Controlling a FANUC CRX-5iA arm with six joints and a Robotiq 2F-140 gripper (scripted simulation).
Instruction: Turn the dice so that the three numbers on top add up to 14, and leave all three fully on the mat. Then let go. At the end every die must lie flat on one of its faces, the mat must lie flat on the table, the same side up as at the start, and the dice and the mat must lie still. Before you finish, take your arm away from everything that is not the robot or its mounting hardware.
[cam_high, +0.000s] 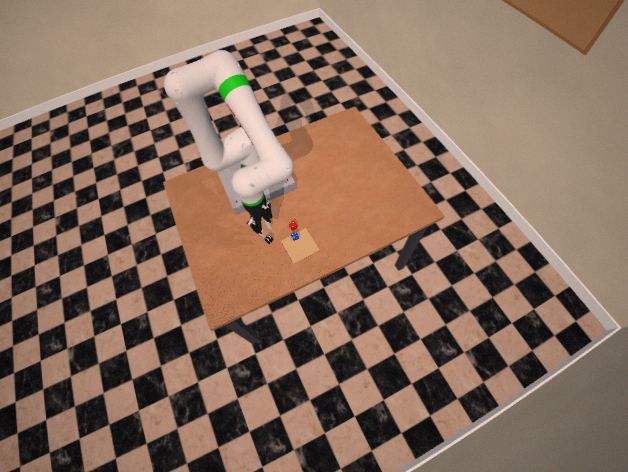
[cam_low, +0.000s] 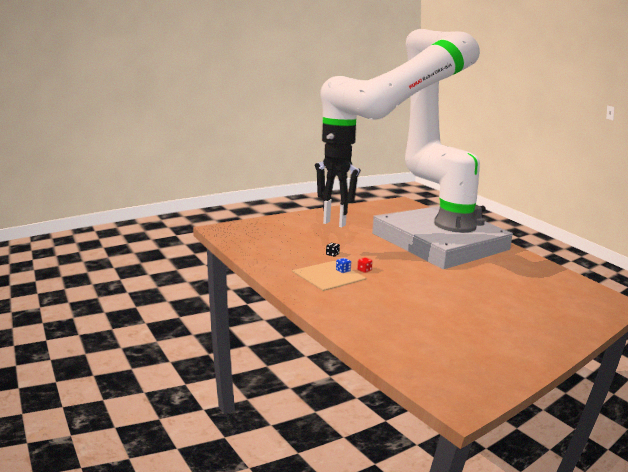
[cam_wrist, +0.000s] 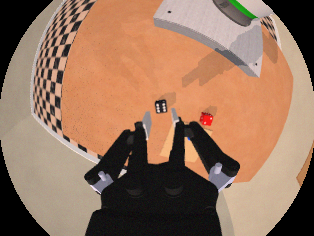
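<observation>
My gripper (cam_high: 267, 230) (cam_low: 334, 223) (cam_wrist: 160, 118) points down above the table, fingers partly apart with nothing between them. A black die (cam_high: 269, 239) (cam_low: 332, 249) (cam_wrist: 160, 106) lies below the fingertips on the bare table; its top looks like a six. A red die (cam_high: 293, 225) (cam_low: 365, 264) (cam_wrist: 206, 119) lies on the table just off the mat; its top number is hard to read. A blue die (cam_high: 294, 236) (cam_low: 343, 265) sits on the tan mat (cam_high: 304, 251) (cam_low: 322, 280) (cam_wrist: 192, 154) near its edge; in the wrist view a finger mostly hides it. The mat lies flat.
The grey base plate (cam_high: 238, 207) (cam_low: 441, 253) (cam_wrist: 205, 37) of the arm stands on the wooden table (cam_high: 355, 192) (cam_low: 431, 324) (cam_wrist: 110, 90), behind the dice. The red and blue dice stand close together.
</observation>
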